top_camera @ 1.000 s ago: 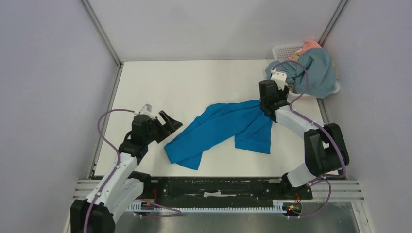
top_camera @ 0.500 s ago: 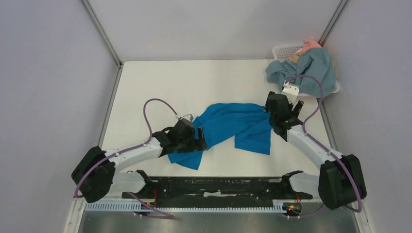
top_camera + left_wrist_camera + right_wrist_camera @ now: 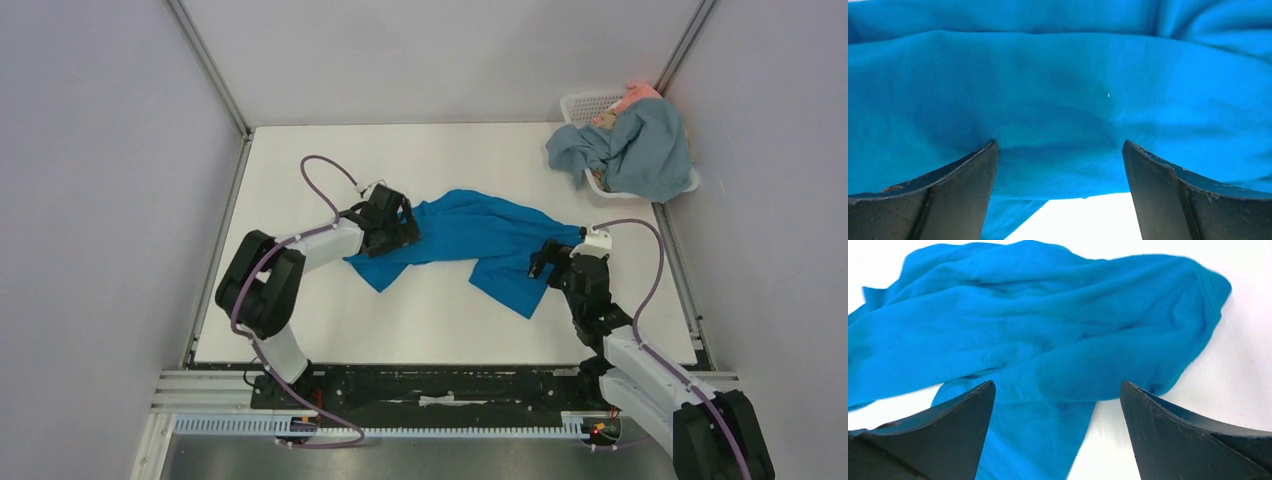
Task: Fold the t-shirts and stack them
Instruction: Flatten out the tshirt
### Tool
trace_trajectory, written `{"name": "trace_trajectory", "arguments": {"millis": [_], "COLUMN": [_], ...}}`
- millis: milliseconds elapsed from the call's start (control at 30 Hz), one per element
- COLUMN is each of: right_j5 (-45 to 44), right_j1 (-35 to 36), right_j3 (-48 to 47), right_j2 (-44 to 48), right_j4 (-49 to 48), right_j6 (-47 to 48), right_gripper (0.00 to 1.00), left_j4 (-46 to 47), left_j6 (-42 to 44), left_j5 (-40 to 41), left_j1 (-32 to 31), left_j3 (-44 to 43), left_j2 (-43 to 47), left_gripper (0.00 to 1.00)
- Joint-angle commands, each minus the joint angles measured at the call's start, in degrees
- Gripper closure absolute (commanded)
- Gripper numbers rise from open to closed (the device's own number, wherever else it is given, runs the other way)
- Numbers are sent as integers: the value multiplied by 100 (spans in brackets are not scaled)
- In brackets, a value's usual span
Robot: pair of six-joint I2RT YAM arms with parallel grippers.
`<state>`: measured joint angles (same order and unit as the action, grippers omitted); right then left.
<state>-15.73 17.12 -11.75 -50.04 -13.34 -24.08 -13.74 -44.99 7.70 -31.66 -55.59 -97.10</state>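
The bright cobalt-blue t-shirt lies crumpled in a long band across the middle of the white table. My left gripper is open at the shirt's left end; in the left wrist view its fingertips push against the blue cloth, which spans the gap between the jaws. My right gripper is open and empty, low by the shirt's right end; the right wrist view shows the shirt just ahead of it. The grey-blue t-shirt and salmon-pink cloth lie heaped at the back right.
A white lattice basket stands in the back right corner under the heaped cloth. Grey walls close in the table on three sides. The black rail with both arm bases runs along the near edge.
My left arm swung in from the left to the shirt's left end and slid it toward the back. My right gripper left the shirt's right end and drew back toward the near edge.
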Motion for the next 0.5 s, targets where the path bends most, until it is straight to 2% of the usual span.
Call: {"name": "trace_trajectory", "arguments": {"millis": [0, 167, 367, 467], "right_j5": [263, -229, 0, 142], "right_j1": [28, 28, 28, 28], "right_j3": [175, 389, 553, 500], "right_j2": [535, 1303, 2041, 2136], "right_j4": [-356, 40, 129, 334], "right_j6": [85, 29, -29, -25], "right_gripper": [2, 2, 2, 2], "left_j4": [-369, -504, -538, -534], "left_j6": [635, 738, 194, 105], "left_j5": [186, 579, 618, 770], "left_j1": [35, -414, -508, -508], "left_j3": [-630, 43, 1326, 1754], "left_j2": [-102, 1085, 2675, 3118], "left_gripper": [0, 0, 0, 0]}}
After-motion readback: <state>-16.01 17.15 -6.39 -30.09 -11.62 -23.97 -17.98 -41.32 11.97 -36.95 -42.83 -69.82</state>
